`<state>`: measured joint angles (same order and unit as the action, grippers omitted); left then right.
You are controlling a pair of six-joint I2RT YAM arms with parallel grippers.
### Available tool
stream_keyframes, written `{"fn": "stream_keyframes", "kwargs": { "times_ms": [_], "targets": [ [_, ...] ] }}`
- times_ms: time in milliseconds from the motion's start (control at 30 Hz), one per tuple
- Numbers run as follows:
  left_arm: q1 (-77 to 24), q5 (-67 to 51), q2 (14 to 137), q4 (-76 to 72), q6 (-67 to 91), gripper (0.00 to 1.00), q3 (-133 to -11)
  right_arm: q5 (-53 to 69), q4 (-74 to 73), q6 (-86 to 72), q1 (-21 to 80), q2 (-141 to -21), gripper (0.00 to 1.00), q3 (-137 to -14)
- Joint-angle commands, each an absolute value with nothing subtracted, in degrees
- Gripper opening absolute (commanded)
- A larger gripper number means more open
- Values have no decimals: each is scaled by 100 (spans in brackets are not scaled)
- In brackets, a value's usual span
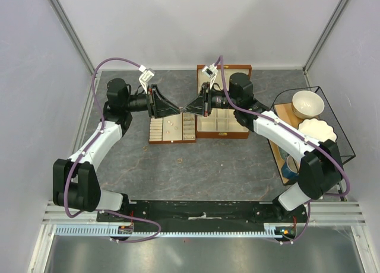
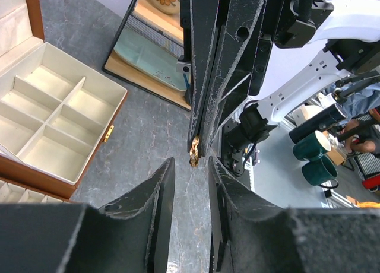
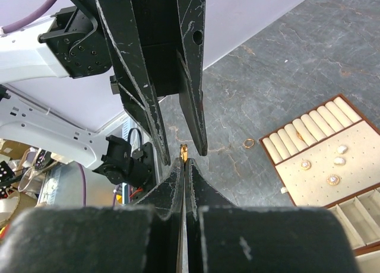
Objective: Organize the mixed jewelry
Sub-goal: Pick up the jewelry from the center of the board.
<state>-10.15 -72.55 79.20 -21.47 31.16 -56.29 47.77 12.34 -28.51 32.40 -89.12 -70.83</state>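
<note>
Where the grippers meet: tip to tip in the air, over the tray [image 3: 363, 141] as the top view shows it.
Right gripper [image 3: 184, 165]: fingers pressed together, pinching a tiny gold piece [image 2: 194, 152] at the very tips.
Left gripper [image 2: 190, 165]: fingers [image 2: 161, 187] part open with a clear gap between them, and nothing clamped.
Gold piece: sticks out of the right tips, in line with the left gap and just at its mouth. Whether a left finger touches it, I cannot tell.
Other jewelry: four small pale pieces [image 3: 305, 164] lie on the dotted part of the tray, beside its rolls.
Ring [image 3: 249, 143]: flat on the table [image 3: 309, 65], just off the tray's corner.
Box [image 1: 222, 135]: lid up, just beside the tray. The cream compartments seen from the left wrist hold nothing.
</note>
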Motion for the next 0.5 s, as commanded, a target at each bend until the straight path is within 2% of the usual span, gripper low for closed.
{"fn": "stream_keyframes", "kwargs": {
  "times_ms": [0, 200, 467],
  "targets": [
    [-1055, -7409, 7945, -2417, 3296, 35, -5765, 4860, 1521, -2900, 3252, -8982, 0, -7119],
    [-1063, -7418, 7954, -2522, 3384, 29, -5739, 4852, 1538, -2900, 3278, -9017, 0, -7102],
    [-1063, -7436, 7972, -2549, 3410, 9, -5713, 4843, 1538, -2883, 3287, -9026, 0, -7110]
  ]
}}
